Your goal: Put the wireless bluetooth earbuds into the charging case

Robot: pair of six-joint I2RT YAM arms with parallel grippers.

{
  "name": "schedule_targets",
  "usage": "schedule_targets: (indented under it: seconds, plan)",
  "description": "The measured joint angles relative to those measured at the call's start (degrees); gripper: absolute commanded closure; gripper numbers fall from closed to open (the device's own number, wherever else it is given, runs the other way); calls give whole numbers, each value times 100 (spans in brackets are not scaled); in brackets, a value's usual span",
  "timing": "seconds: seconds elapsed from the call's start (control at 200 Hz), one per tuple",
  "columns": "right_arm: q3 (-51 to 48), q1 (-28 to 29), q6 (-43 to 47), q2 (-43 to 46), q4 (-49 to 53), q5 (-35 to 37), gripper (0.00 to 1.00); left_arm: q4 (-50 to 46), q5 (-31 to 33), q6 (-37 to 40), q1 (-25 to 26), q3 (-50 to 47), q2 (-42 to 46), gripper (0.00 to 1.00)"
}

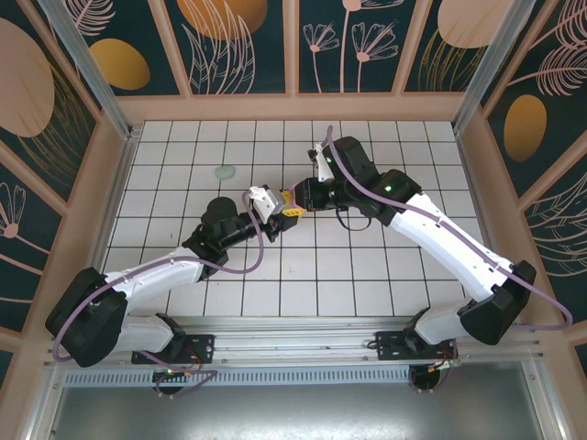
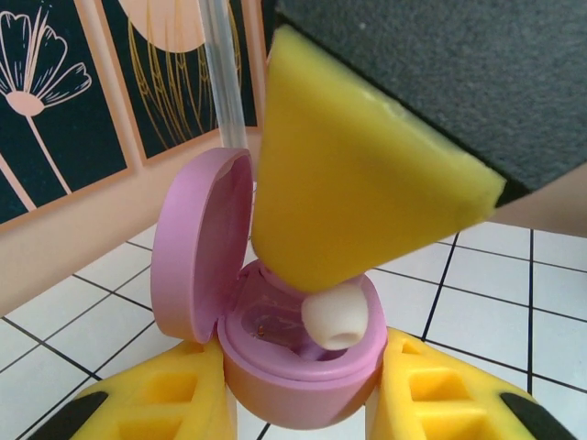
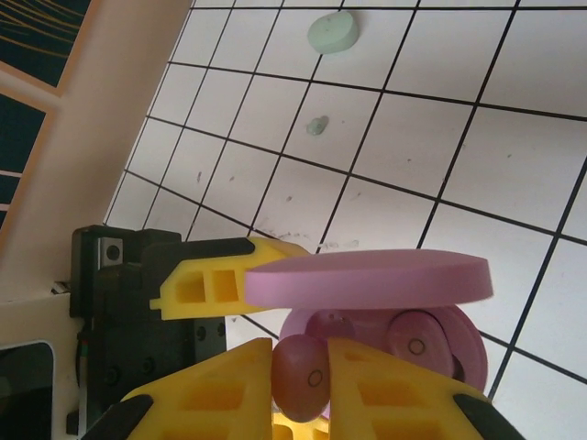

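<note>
The pink charging case (image 2: pixel 197 247) is held up off the tiles with its lid open, and my left gripper (image 2: pixel 303 403) is shut on its base. My right gripper (image 3: pixel 301 378) is shut on a pink earbud (image 3: pixel 303 367), holding it over the case's left socket. The bud's white silicone tip (image 2: pixel 337 319) pokes into the well, just under the right gripper's yellow finger (image 2: pixel 358 183). A second pink earbud (image 3: pixel 417 344) sits in the other socket under the lid (image 3: pixel 367 277). In the top view the two grippers (image 1: pixel 266 203) (image 1: pixel 295 203) meet mid-table.
A pale mint green case (image 1: pixel 225 171) (image 3: pixel 331 32) lies closed on the tiles at the back left. A small mint earbud (image 3: pixel 317 126) lies near it. Wooden walls (image 1: pixel 293 108) ring the tiled floor.
</note>
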State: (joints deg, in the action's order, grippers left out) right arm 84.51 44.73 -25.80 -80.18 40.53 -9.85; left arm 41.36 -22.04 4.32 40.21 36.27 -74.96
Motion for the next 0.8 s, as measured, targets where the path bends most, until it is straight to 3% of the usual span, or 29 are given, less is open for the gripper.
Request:
schedule_targets:
  seconds: [0.801]
  plan:
    - [741,334,46,-501,756,837,82,-13,22,74,-2,0,61,100]
